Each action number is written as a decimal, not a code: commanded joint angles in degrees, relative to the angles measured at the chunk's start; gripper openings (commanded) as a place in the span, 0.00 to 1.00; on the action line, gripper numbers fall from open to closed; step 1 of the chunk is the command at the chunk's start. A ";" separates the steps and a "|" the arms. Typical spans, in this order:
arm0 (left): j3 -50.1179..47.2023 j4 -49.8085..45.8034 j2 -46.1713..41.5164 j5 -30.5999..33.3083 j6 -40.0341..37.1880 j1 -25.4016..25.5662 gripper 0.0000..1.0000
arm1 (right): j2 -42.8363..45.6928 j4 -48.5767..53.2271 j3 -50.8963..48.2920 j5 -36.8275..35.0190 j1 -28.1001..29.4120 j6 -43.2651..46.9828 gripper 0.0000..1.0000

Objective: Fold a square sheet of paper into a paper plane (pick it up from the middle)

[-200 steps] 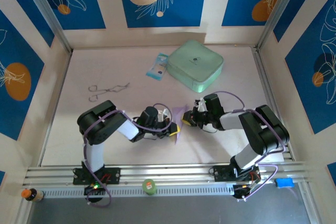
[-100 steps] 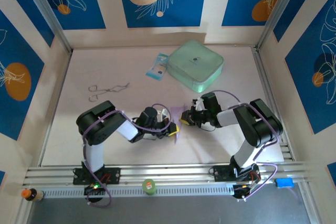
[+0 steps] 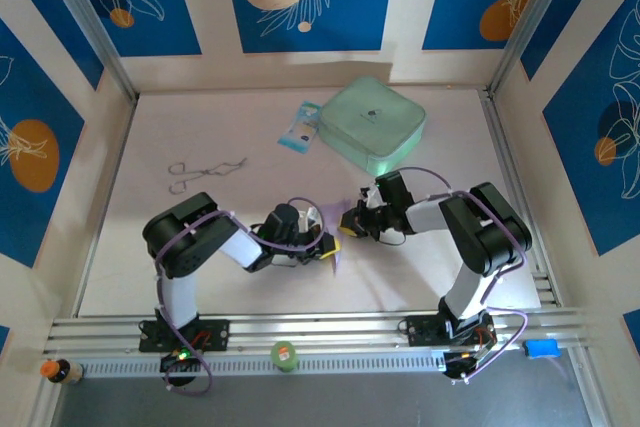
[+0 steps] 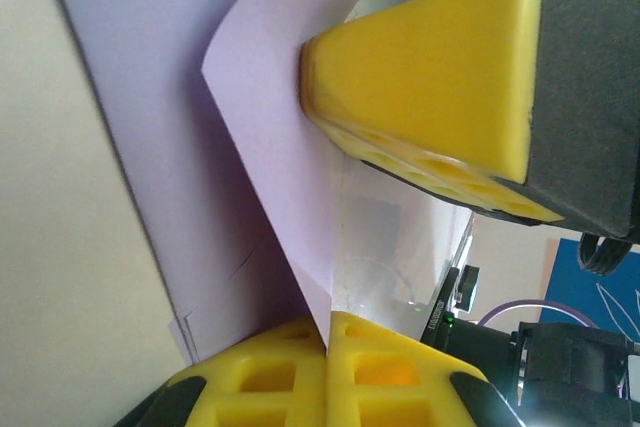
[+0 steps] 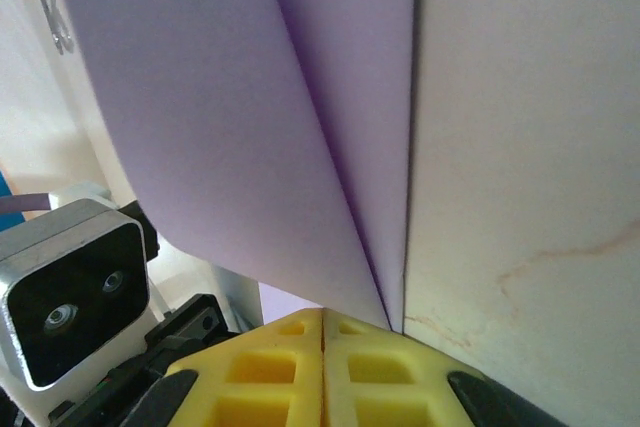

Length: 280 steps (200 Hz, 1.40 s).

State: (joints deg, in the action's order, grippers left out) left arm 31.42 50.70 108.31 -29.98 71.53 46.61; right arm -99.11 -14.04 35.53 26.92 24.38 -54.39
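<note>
Above the table, nose to nose.
Left gripper pinches the square sheet of paper; right gripper, pressed together, touches it.

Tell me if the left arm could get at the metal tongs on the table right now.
Probably not yet: the way to the metal tongs looks free, but the left gripper is shut on the lavender paper, which the right gripper only touches.

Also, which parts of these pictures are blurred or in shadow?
Left wrist view: the left fingers are soft, the lavender paper sharp. Right wrist view: the fold's inside is shaded, the right fingers blurred. Top external view: sharp, faint shadows on the table.
</note>
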 commanded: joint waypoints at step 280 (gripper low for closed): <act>4.98 -36.63 -7.68 -2.72 -16.27 0.85 0.16 | -1.80 7.14 -1.11 -9.78 3.61 -3.44 0.06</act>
State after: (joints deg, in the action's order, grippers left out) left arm 38.46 20.23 100.90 -31.92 56.53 47.16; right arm -97.71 -12.34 35.90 21.17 26.68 -57.08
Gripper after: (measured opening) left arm 0.183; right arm 0.063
